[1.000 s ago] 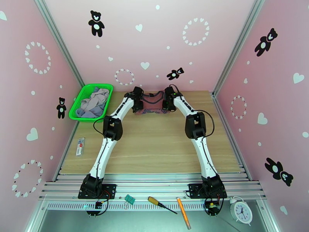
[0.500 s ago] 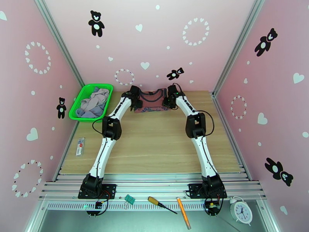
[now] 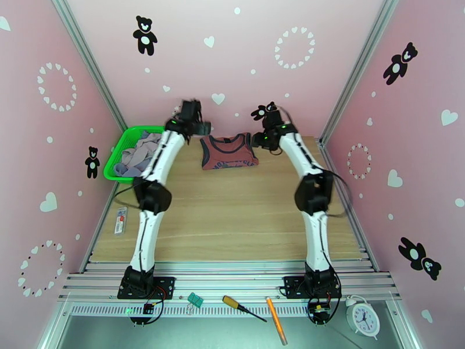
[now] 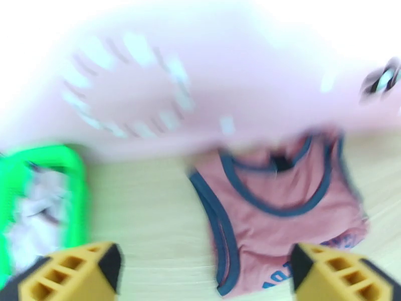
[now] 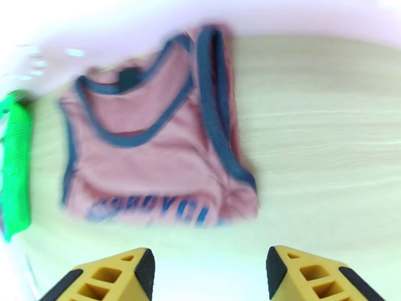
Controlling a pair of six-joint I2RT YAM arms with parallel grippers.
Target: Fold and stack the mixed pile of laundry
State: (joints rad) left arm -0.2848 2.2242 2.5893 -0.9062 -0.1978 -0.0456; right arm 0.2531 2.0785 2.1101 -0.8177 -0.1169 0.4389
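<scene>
Up and away from the rust-red top point(image 3: 229, 152) they've swung, left fingers point(image 4: 75, 269) spread wide and empty, right fingers point(image 5: 311, 277) parted and empty, leaving it folded flat on the bench point(image 3: 232, 216) at upper centre, other garments point(image 3: 142, 152) heaped in the green basket point(image 3: 116, 165) at upper left.

**Top external:** a fixed camera high above and behind the arm bases faces forward and down, taking in the whole worktop point(image 3: 232, 222) from afar.

**Left wrist:** a close, blurred view out between the fingers of the left gripper point(image 4: 204, 269), toward the worktop's far edge and far left corner.

**Right wrist:** equally close, between the fingers of the right gripper point(image 5: 209, 269), facing steeply down.

**Shared:** all three views hold the rust-red top point(image 3: 228, 151) at the far edge.
</scene>
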